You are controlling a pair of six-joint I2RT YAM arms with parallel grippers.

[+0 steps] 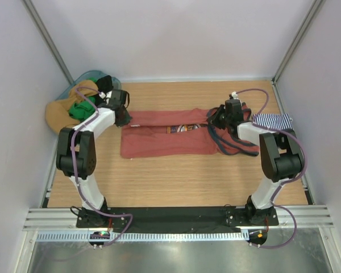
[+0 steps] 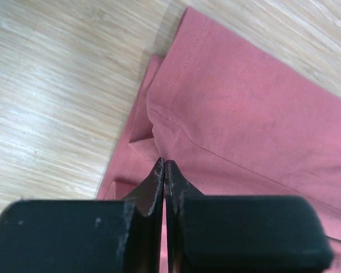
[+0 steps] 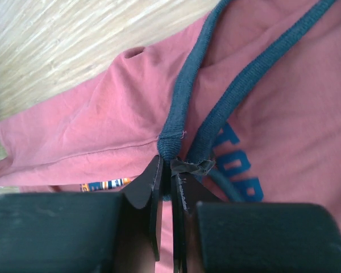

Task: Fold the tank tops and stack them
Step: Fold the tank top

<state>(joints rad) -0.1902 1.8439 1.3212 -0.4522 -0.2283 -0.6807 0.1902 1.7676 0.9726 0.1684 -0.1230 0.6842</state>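
Nearest the overhead camera are the two arm bases. Beyond them, on the wooden table (image 1: pixel 176 182), the rust-red tank top (image 1: pixel 165 141) lies as a long band running left to right, already doubled lengthwise. The left gripper (image 1: pixel 122 115) is at its hem end and the right gripper (image 1: pixel 217 122) at its strap end, where loops of navy trim (image 1: pixel 233 149) spill out. The striped tank top (image 1: pixel 273 120) lies flat in a neat rectangle behind the right arm, near the wall. It looks already folded. A pile of tan and green cloth (image 1: pixel 65 114) occupies the far left corner.

From the left wrist, the left gripper (image 2: pixel 163 165) has its jaws pressed together at the stitched hem corner of the rust-red tank top (image 2: pixel 244 114). A crease runs straight into the tips, so a thin fold looks nipped there. The fabric is a matte, fine-knit jersey, limp and layered, over pale, streaky wood grain (image 2: pixel 57 85).

From the right wrist, the right gripper (image 3: pixel 166 164) has its jaws nearly closed, pinching the navy trim (image 3: pixel 184 85), a ribbed, cord-like binding bunched at the tips. Blue lettering (image 3: pixel 238 165) and a small multicoloured strip (image 3: pixel 105 183) show on the red cloth.

Judged from this, the step in hand is the lengthwise fold of the red top, with both ends gripped. The next move probably calls for both grippers to open, leaving the band lying where it is. The loose straps also want tucking in before any crosswise fold and stacking.
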